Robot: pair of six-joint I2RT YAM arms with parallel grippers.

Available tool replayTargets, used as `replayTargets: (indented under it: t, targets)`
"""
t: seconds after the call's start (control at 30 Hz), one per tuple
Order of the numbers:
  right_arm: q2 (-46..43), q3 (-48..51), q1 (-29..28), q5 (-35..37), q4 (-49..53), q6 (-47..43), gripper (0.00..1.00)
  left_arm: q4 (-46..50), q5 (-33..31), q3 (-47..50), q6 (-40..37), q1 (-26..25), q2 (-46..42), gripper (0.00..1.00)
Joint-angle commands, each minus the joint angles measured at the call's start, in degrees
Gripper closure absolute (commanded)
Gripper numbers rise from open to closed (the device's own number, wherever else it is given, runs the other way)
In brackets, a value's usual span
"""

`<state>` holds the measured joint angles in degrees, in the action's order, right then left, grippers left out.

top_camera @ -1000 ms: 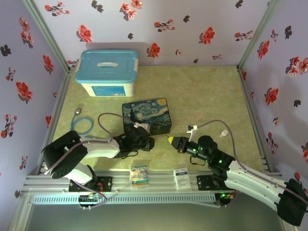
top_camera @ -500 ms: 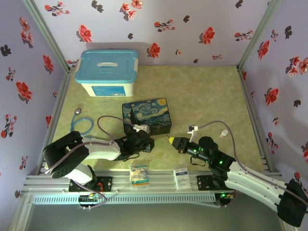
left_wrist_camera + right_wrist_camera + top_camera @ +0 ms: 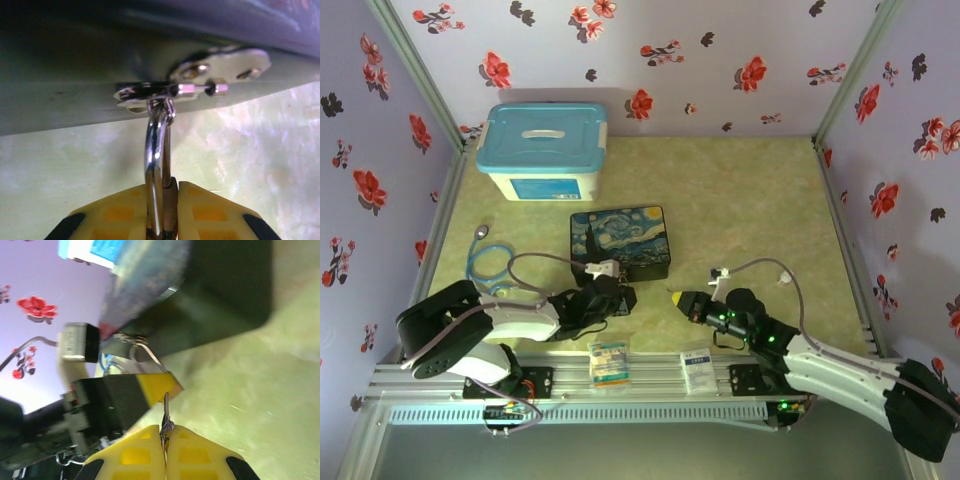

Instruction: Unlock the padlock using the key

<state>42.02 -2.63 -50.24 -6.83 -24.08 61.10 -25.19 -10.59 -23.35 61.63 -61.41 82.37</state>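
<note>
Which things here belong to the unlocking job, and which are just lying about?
Job: padlock, its body pinched by the left gripper; key in the right gripper; painted box, whose latch holds the padlock.
Lying about: blue-lidded bin; blue cable; two packets at the near edge.

Open table (image 3: 750,200) right of painted box (image 3: 620,238)

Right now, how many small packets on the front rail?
2, both on the front rail: the left packet, green print, and the right packet, blue print, lying apart. Others may be hidden from this view.
</note>
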Motion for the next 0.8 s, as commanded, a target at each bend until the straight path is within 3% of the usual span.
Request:
replayTargets:
  t: [0.0,0.13,0.27,0.43,0.53,0.77]
  targets:
    - [3.85,2.8,0.2,0.26,-11.71,5.2,1.0,-9.85,-2.17,0.41,5.17,-0.9,-1.79,0.99]
    - [6.56,2.44,0.12,-1.21,-14.0,6.29,1.0,-13.6,-2.77,0.68,7.39,-1.66,-0.72,0.99]
    - [8.07,2.18,-0.04,0.41,-15.24,8.8,1.0,-23.89,-5.44,3.52,12.52,-3.04,2.15,1.0]
    - [11.11,0.87,-2.96,7.4,-12.81,14.21,1.0,-37.01,-8.14,5.87,18.99,-3.72,8.42,1.0]
    - [14.05,-1.47,-5.57,8.99,-12.02,12.99,1.0,-41.77,-8.8,5.85,21.07,-4.25,12.27,1.0]
    - [28.76,-1.57,-6.07,6.08,-30.91,15.49,1.0,-46.52,-11.87,5.94,25.15,-6.37,15.19,1.0]
